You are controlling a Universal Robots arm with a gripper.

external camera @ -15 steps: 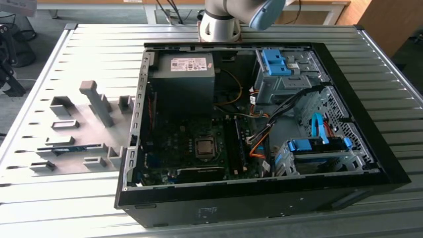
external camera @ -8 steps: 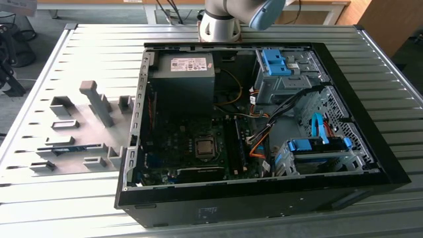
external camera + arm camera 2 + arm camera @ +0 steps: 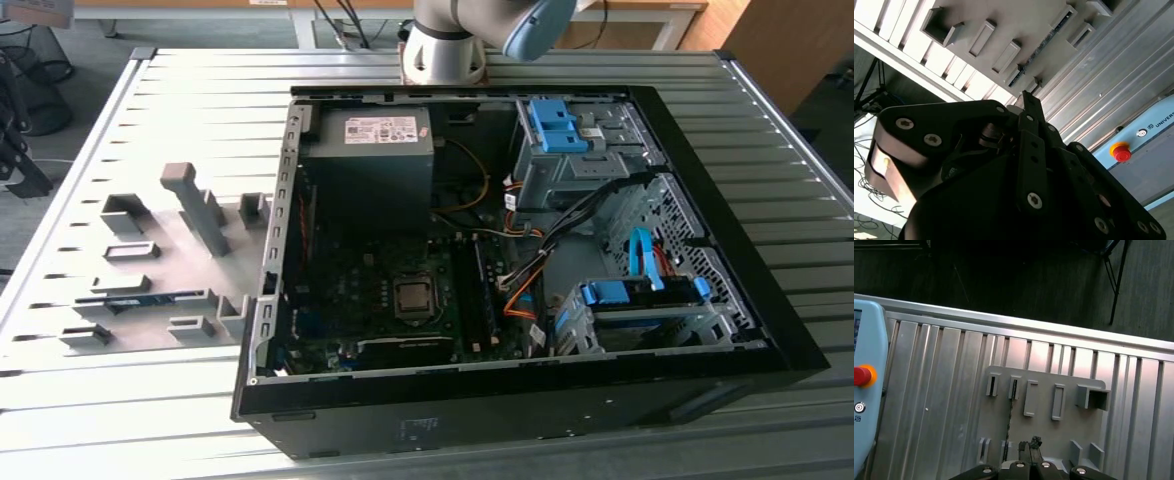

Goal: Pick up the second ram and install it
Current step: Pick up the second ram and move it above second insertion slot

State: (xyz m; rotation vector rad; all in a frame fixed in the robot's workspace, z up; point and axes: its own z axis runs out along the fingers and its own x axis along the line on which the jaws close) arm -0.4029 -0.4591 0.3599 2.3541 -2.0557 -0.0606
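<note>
Computer case [image 3: 534, 400] lies open at the near edge of the slatted table [image 3: 200, 90], with the motherboard [image 3: 400, 300] facing up. Loose orange cables [image 3: 514, 295] run just beside the dark memory slots [image 3: 477, 290]. Treat them as a snag risk for any board brought down there.

On the exterior view's left, beside the case, sits the grey fixture plate [image 3: 174, 270]. The second ram [image 3: 147, 298] rests on it edge-up, held between small slotted blocks. In the first wrist view the stick appears as a thin dark line.

The gripper [image 3: 1030, 444] hangs above this plate, apart from the ram, its jaws drawn together and holding nothing. Note two hazards:
- Lowered in this state, the jaws would likely strike the board's top edge instead of straddling it.
- An off-centre grip could tilt the stick in its blocks.

At the far edge, behind the case, stands the arm base [image 3: 447, 50].
</note>
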